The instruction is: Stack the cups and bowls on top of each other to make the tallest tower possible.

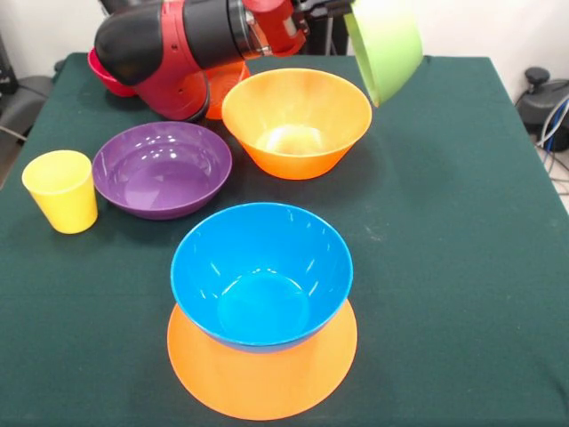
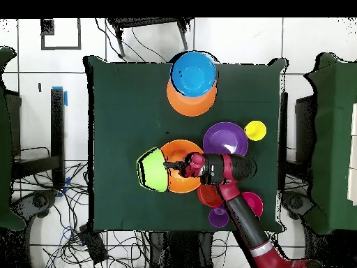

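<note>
Bowls are sitting across a dark green surface (image 1: 444, 222). In the front view, a blue bowl (image 1: 260, 274) is resting upright on an overturned large orange bowl (image 1: 262, 369), forming the tower at the near edge. Behind the blue bowl, a second large orange bowl (image 1: 296, 120) is standing upright. Left of that orange bowl, a wide purple bowl (image 1: 162, 169) is lying, with a yellow cup (image 1: 61, 190) just beside it. A green bowl (image 1: 384, 44) is hanging tilted in the air, above and right of the upright orange bowl. The red and black arm (image 1: 187, 44) is reaching across the top.

In the overhead view, the hand (image 2: 169, 166) is gripping the green bowl (image 2: 153, 169) by its rim, over the orange bowl's (image 2: 183, 176) edge. The tower (image 2: 192, 84) is standing apart, at the surface's far edge. Near the arm, a pink-red bowl (image 2: 252, 204) and a purple cup (image 2: 218, 217) are sitting.
</note>
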Controlling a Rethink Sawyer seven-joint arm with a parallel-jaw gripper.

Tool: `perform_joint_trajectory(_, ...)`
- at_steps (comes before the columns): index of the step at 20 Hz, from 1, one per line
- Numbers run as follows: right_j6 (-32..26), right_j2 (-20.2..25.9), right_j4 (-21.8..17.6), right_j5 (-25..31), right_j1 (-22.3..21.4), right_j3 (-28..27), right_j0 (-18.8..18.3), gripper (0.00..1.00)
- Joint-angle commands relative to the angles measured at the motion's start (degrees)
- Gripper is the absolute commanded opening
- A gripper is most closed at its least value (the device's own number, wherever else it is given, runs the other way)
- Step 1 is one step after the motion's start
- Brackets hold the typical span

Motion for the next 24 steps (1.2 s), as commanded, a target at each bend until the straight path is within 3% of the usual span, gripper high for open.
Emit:
perform_joint_trajectory(1,-17.8,-4.8,-0.6,1.3,3.2,-11.5,4.2,0.0)
perform_joint_trajectory(13,-15.8,-5.1,-0.7,1.0,2.2,-8.4,2.6,0.0)
perform_joint_trajectory(24,-13.5,-4.4,2.1,4.9,1.6,-7.9,3.1,0.0)
